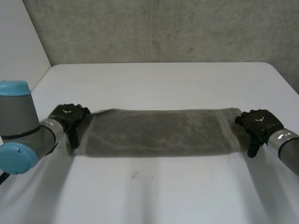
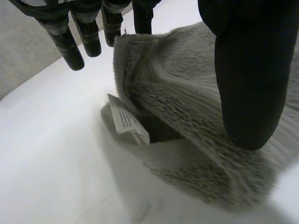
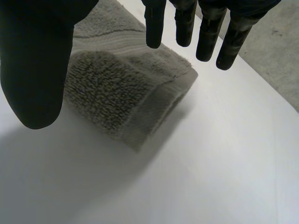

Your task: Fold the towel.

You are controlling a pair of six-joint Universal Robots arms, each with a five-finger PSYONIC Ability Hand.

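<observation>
Towel (image 1: pixel 156 132): grey terry, folded into a long narrow strip, lying flat across the middle of the white table (image 1: pixel 154 191). Its long edges run from one hand to the other.

Left hand (image 1: pixel 67 116): stationed at the towel's left end. In the left wrist view its fingers (image 2: pixel 65 46) are straight and stand over the towel's far edge, while the thumb (image 2: pixel 250 84) is set well apart from them above the pile. The hand is released; nothing is pinched. At this end the layers gape slightly, leaving a dark opening between them, and a white printed label (image 2: pixel 126 120) sticks out of the towel's edge onto the table.

Right hand (image 1: pixel 259 122): stationed at the towel's right end. In the right wrist view its fingers (image 3: pixel 205 32) are straight, the thumb (image 3: pixel 35 60) is spread wide from them, and the towel's folded corner lies on the table between the two. This hand is likewise released and grasps nothing.

A grey concrete wall (image 1: pixel 159 28) stands beyond the table, on the far side of the towel.
</observation>
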